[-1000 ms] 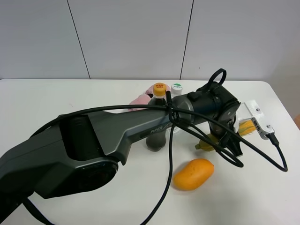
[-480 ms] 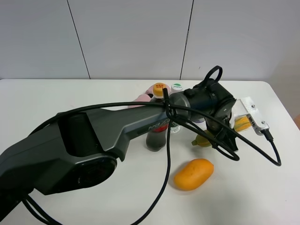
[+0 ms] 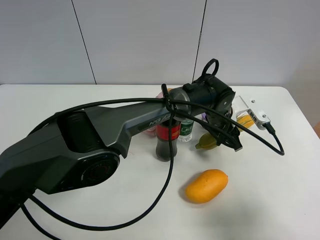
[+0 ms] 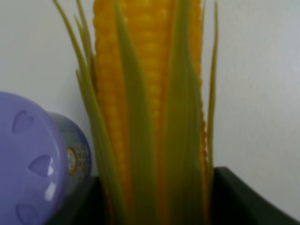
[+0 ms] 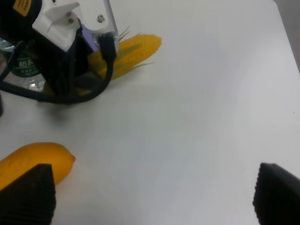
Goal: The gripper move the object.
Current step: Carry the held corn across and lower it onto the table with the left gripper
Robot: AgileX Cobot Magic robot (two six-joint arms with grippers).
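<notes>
corn cob (image 3: 207, 142) clenched in the left gripper (image 3: 246, 120), right gripper (image 5: 152, 199) released

from the left side of the white counter (image 3: 60, 105) the black left arm (image 3: 115, 135) reaches across, past the middle. black cables (image 3: 172, 180) hang from it in a loop. under the far part of the arm stands a dark cola bottle (image 3: 166, 137) with a red label. just beside it, on the right, stands a clear bottle with a green label (image 3: 186, 131).

next comes the corn cob. it lies slanted, to the right of the two bottles. its green husk end points toward the clear bottle, and its yellow part goes up into the left gripper. the dark fingers (image 3: 251, 111) are clenched on the cob, one on each side. in the left wrist camera the cob fills the middle between two dark edges, and a purple container (image 4: 28, 159) with heart shapes is just beside it. whether the cob touches the counter, i cannot tell.

an orange-yellow mango (image 3: 206, 186) lies on the counter in front of the bottles, nearer to me and apart from the cob.

the right gripper hangs over the bare right part of the counter. its two dark fingers are released and wide apart, and they hold nothing. from its wrist camera i see the mango, the corn tip and the left gripper.
</notes>
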